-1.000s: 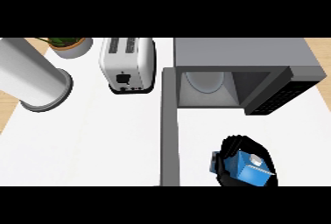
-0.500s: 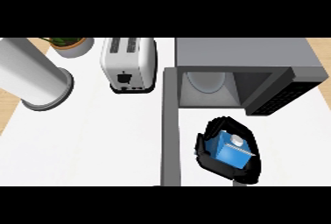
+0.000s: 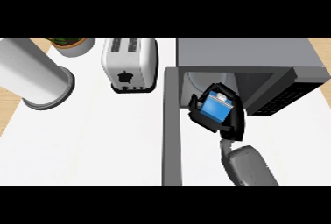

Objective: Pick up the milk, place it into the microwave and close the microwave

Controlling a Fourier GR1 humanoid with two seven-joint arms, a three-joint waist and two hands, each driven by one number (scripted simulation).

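Milk [image 3: 216, 108] in right robot hand [image 3: 223, 124] — seemingly at microwave [image 3: 249, 65] mouth.

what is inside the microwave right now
The microwave cavity shows only a round glass turntable on its floor; nothing sits inside yet. The right robot hand, curled round the blue milk carton, covers the front of the opening, so that part cannot be seen.

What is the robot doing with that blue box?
The robot's right hand is curled around the blue milk carton and holds it at the open front of the microwave. The microwave door stands wide open. The milk is not set down inside yet. A toaster and a big white cylinder stand to the left. The left hand is out of sight.
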